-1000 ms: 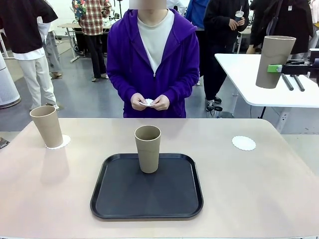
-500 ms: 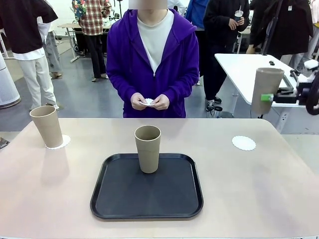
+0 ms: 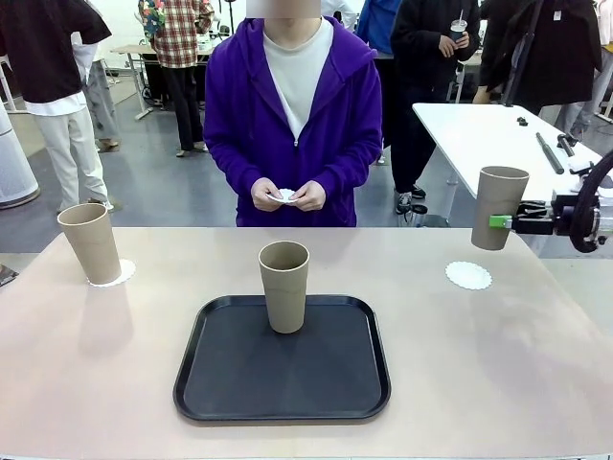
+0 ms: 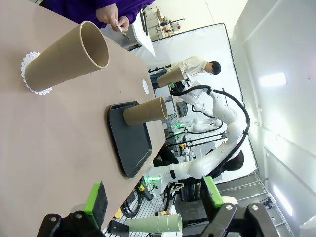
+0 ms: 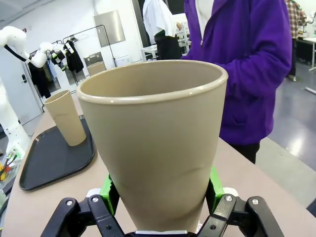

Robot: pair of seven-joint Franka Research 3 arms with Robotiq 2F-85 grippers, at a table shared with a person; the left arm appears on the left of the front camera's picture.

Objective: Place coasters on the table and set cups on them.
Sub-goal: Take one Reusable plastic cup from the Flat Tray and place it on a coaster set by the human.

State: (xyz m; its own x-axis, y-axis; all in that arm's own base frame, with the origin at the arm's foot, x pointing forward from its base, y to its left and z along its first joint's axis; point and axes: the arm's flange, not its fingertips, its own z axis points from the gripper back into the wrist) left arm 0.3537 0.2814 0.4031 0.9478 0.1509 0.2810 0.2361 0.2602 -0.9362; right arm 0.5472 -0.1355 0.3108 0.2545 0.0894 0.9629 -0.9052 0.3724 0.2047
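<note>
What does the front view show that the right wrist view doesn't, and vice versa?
Front view: a bare round white paper doily on the light beige table, and the person's hands holding something small and white. Right wrist view: both green pads of the right gripper clamped on the tall greyish-tan tumbler. Both: that tumbler, plus the black tray carrying a second tumbler.

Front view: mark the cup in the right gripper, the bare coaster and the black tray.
held cup (image 3: 499, 196), front view, middle of its side wall.
bare coaster (image 3: 468, 276), front view, centre of the doily.
black tray (image 3: 278, 374), front view, bare floor near its front.
</note>
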